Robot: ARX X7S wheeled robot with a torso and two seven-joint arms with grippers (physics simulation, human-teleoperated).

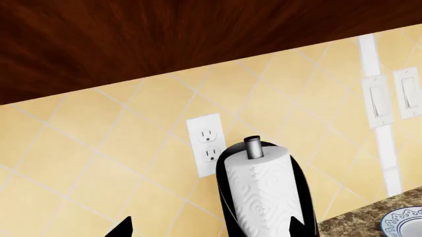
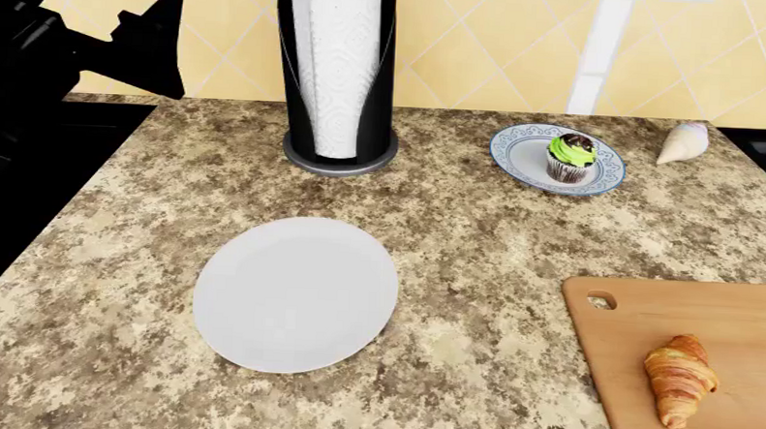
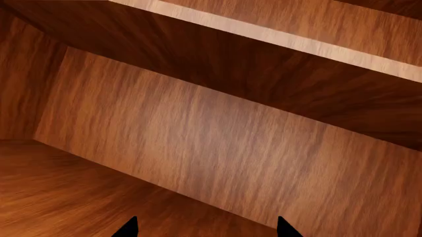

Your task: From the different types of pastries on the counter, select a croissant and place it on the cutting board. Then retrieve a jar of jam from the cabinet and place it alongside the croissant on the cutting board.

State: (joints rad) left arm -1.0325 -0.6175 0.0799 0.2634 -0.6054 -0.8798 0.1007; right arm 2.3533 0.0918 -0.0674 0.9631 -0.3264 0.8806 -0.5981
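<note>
Croissant lies across cutting board (image 2: 741, 327).

The granite counter (image 2: 512, 240) carries a white plate (image 2: 297, 293), paper-towel holder (image 2: 340, 72), cupcake saucer (image 2: 521, 153), shell (image 2: 683, 143) and cutting board (image 2: 740, 337), all to the right of the left gripper (image 2: 158, 40).

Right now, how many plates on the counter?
2. A plain white plate lies empty at the counter's middle, toward its front. A smaller blue-rimmed plate sits farther back, right of the paper towel holder, carrying the cupcake. Nothing suggests hidden ones.
</note>
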